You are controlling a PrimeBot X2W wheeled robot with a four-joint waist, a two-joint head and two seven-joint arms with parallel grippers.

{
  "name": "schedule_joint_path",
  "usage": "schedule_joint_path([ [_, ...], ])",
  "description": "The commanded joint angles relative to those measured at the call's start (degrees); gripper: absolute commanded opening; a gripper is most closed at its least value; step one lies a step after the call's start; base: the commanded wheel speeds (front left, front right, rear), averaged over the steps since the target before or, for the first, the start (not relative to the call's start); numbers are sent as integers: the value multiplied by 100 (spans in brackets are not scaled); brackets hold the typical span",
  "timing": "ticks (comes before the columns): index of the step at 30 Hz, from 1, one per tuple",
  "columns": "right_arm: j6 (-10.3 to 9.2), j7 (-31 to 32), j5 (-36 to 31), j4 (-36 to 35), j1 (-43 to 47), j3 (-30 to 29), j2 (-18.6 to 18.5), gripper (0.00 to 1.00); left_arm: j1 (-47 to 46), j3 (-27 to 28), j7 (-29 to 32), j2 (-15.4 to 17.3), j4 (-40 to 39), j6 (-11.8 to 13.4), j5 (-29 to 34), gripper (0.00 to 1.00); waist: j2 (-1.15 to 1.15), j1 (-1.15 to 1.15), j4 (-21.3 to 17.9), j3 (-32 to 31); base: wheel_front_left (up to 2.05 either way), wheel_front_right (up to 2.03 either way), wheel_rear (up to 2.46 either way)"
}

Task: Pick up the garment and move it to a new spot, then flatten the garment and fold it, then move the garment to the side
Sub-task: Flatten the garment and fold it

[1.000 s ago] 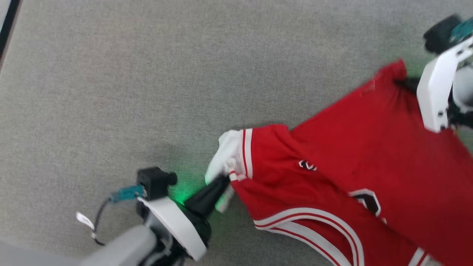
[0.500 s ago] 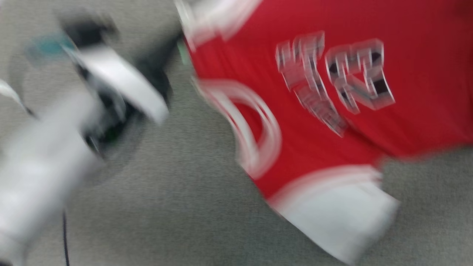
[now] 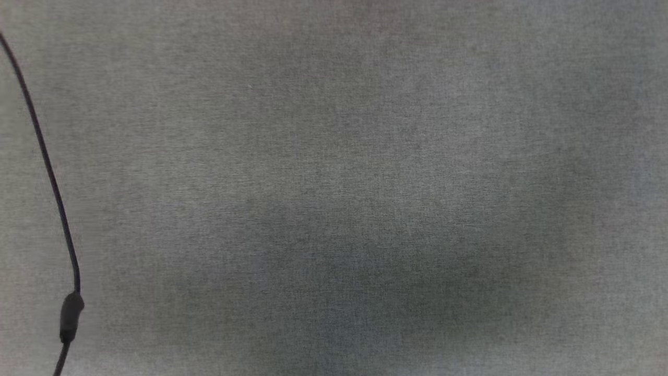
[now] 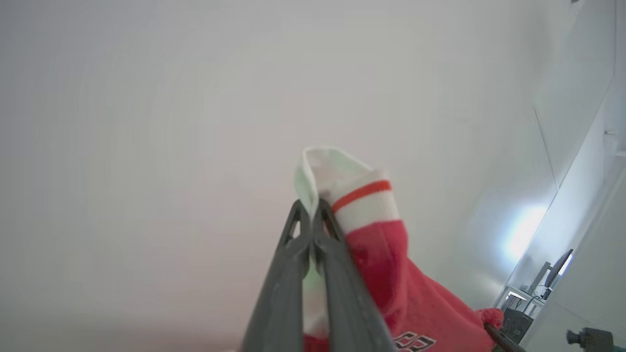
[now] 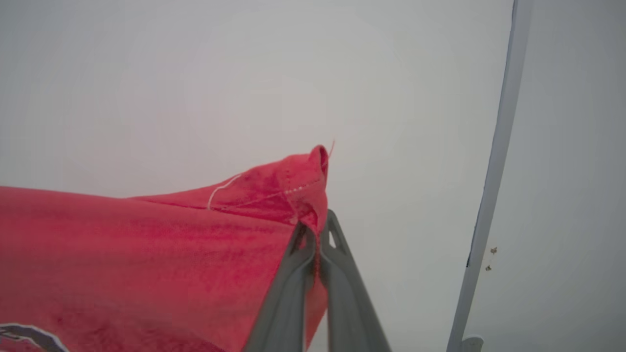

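A black-and-white outlined marking [image 4: 413, 342] sits on the bright red soft jersey garment [image 4: 391, 278] at the bottom edge of the left wrist view, cut off and unreadable. In the lower left corner of the right wrist view, a curved white-edged sliver of print [image 5: 29, 335] is also too partial to read.

At the centre of the left wrist view, the left gripper [image 4: 309, 208] has its two long dark fingers pressed together on a white sleeve cuff [image 4: 364, 208] with one red stripe. Red cloth hangs toward the lower right.

At the centre of the right wrist view, the right gripper [image 5: 317, 225] pinches a stitched red hem corner. The garment spreads across the lower left, with a loose white thread [image 5: 220, 191] on it.

Pale blank walls lie behind both. A small monitor [image 4: 557, 271] stands at the left wrist view's lower right, and a narrow pale strip [image 5: 494, 195] runs down the right wrist view's right side.

The head view shows a grey woven surface [image 3: 334, 156] and a thin black cable [image 3: 47, 167] along its left edge.
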Motion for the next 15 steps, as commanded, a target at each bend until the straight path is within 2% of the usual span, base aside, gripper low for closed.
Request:
schedule_joint_path([
  [1, -45, -49, -52, 117, 9, 70, 17, 0, 85, 40, 14, 45, 21, 23, -99, 0, 0, 0, 3, 60, 0, 0, 0],
  [5, -40, -72, 73, 215, 472, 299, 75, 0, 774, -57, 67, -57, -201, 21, -418, 0, 0, 0, 60, 107, 0, 0, 0],
  [8, -39, -51, 233, 20, 967, 519, 10, 0, 1535, -235, 104, -110, -670, 19, -609, 0, 0, 0, 121, 117, 0, 0, 0],
  [9, -39, -51, 233, 20, 967, 519, 10, 0, 1535, -235, 104, -110, -670, 19, -609, 0, 0, 0, 121, 117, 0, 0, 0],
  [15, -27, 85, 840, -914, 2484, 1044, -455, 0, 3436, -594, -87, 62, -2040, 19, -746, 0, 0, 0, 212, 24, 0, 0, 0],
])
